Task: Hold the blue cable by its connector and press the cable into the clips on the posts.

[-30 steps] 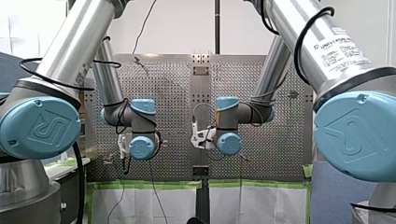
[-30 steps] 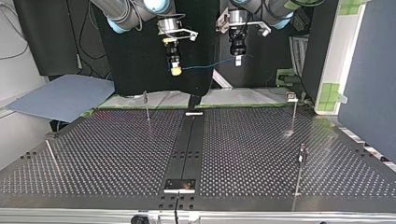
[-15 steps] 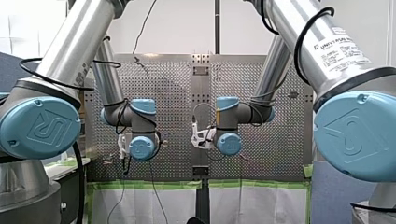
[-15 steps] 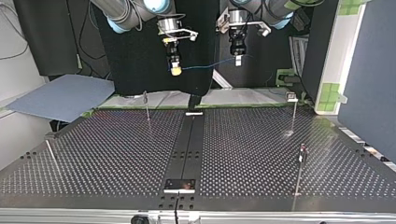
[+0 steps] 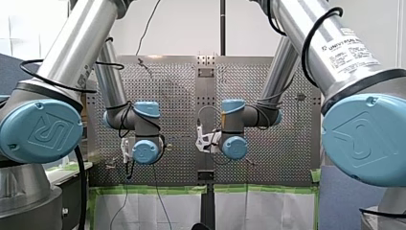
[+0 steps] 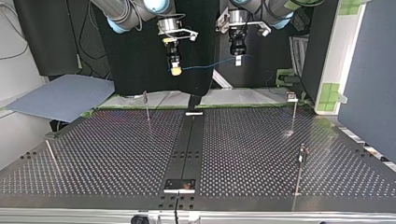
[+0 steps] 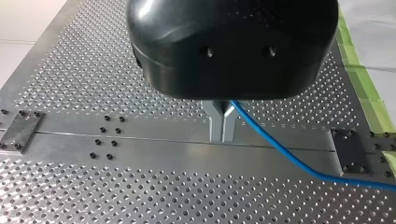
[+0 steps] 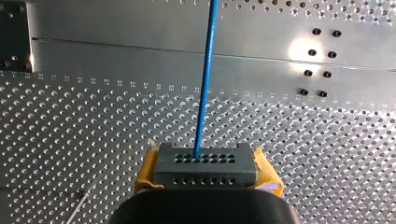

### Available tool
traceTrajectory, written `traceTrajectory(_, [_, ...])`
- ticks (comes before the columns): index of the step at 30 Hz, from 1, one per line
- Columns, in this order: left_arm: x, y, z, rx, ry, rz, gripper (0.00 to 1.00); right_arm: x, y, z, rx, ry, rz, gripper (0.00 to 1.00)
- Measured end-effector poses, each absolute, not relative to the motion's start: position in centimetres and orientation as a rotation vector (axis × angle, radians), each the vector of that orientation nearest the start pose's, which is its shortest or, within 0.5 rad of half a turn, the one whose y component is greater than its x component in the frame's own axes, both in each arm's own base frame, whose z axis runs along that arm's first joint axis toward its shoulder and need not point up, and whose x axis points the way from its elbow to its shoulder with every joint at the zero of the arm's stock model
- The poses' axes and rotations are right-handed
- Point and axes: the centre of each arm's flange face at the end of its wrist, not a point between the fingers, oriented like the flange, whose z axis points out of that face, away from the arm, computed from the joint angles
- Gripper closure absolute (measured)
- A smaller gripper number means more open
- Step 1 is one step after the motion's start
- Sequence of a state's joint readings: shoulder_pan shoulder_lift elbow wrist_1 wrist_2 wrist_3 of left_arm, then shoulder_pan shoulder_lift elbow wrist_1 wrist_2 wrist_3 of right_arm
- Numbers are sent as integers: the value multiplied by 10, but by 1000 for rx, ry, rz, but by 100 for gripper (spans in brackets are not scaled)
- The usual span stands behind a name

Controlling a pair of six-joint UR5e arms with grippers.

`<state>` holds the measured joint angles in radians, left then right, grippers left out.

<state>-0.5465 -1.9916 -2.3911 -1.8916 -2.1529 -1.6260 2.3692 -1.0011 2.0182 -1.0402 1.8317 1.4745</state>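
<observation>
Right gripper (image 6: 175, 70) grips connector (image 8: 205, 164) betw. yellow pads (image 8: 145, 170); blue cable (image 6: 205, 65) leaves it straight, runs approx. level to left gripper (image 7: 222, 123), closed on it.

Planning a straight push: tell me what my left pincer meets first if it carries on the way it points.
Probably the table's plain centre strip, straight under the left pincer; nothing shows between them, though depth is unclear.
</observation>
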Motion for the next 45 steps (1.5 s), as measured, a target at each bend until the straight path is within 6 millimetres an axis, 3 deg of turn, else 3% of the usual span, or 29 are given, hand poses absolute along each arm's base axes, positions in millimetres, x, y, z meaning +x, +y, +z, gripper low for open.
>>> traceTrajectory(22, [288,-267,80,-74,1564,-19,99,458,-296,89,1589,-811,1544,100])
traceTrajectory(35, [276,-258,44,-27,1660,28,99,457,-296,89,1590,-812,1542,100])
traceTrajectory(45, [275,-257,39,-22,1671,35,99,457,-296,89,1590,-812,1542,100])
